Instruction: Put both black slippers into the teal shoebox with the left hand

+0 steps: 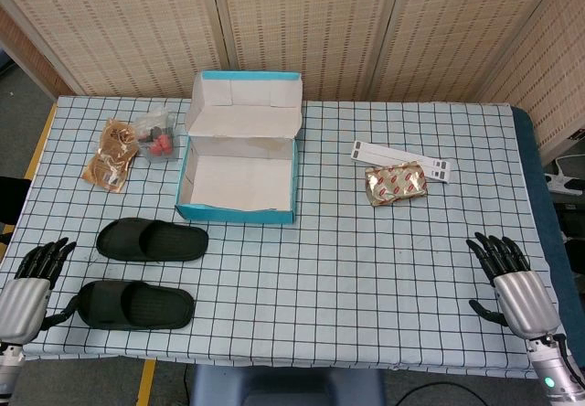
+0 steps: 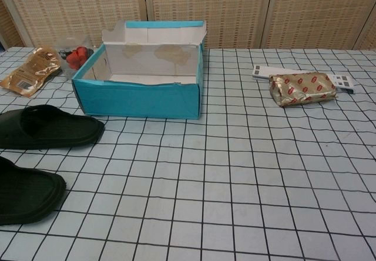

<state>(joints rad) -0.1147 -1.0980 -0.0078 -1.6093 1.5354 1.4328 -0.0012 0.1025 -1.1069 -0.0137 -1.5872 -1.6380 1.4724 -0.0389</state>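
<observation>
Fingers (image 1: 46, 255) of the left hand (image 1: 27, 287) are seen spread and empty at the table's near left corner, only in the head view; the right hand (image 1: 512, 283) is likewise seen open-fingered and holding nothing at the near right edge. Neither hand is shown in the chest view.

Both black slippers lie flat on the checked tablecloth (image 1: 366, 269): the near slipper (image 1: 135, 304) just beside the left hand at its 3 o'clock, the far slipper (image 1: 152, 240) between it and the teal shoebox (image 1: 236, 212). The shoebox is seen open, its lid (image 1: 245, 104) upright at 12 o'clock.

From the chest view the box's bare inside is visible. At the box's 9 o'clock a brown packet (image 1: 111, 154) and a clear bag (image 1: 157, 136) are placed; at 3 o'clock, well apart, a foil pack (image 1: 395, 185) touches a white strip (image 1: 400, 160). Open cloth is left between box and right hand.
</observation>
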